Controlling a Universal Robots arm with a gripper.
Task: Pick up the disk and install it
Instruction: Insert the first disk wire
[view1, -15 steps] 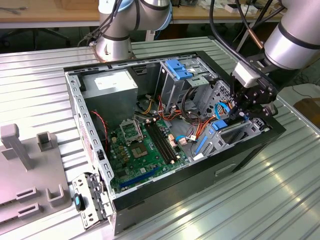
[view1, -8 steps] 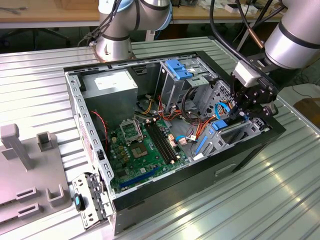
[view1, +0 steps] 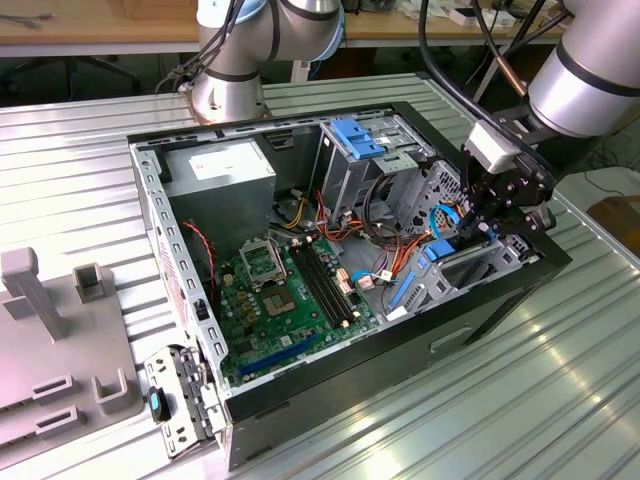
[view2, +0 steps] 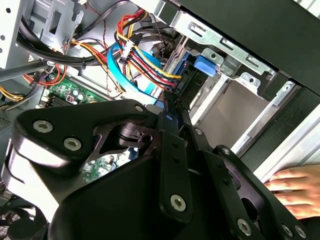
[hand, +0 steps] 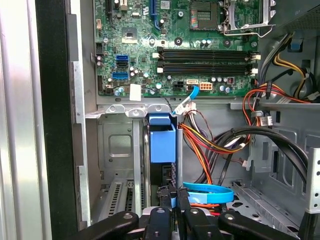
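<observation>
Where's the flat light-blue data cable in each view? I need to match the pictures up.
Exterior view: the flat light-blue data cable loops by the drive cage, toward the exterior view's right of the case.
Second wrist view: it curves alongside the red-and-yellow wire bundle.
First wrist view: it loops over the orange and black wires.
Shared landmark: the green motherboard.

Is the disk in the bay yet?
In, at least partly: the dark disk with blue plastic carrier frame sits edge-on inside the grey metal drive bay, tool at its end. Fully seated: cannot tell.
</observation>
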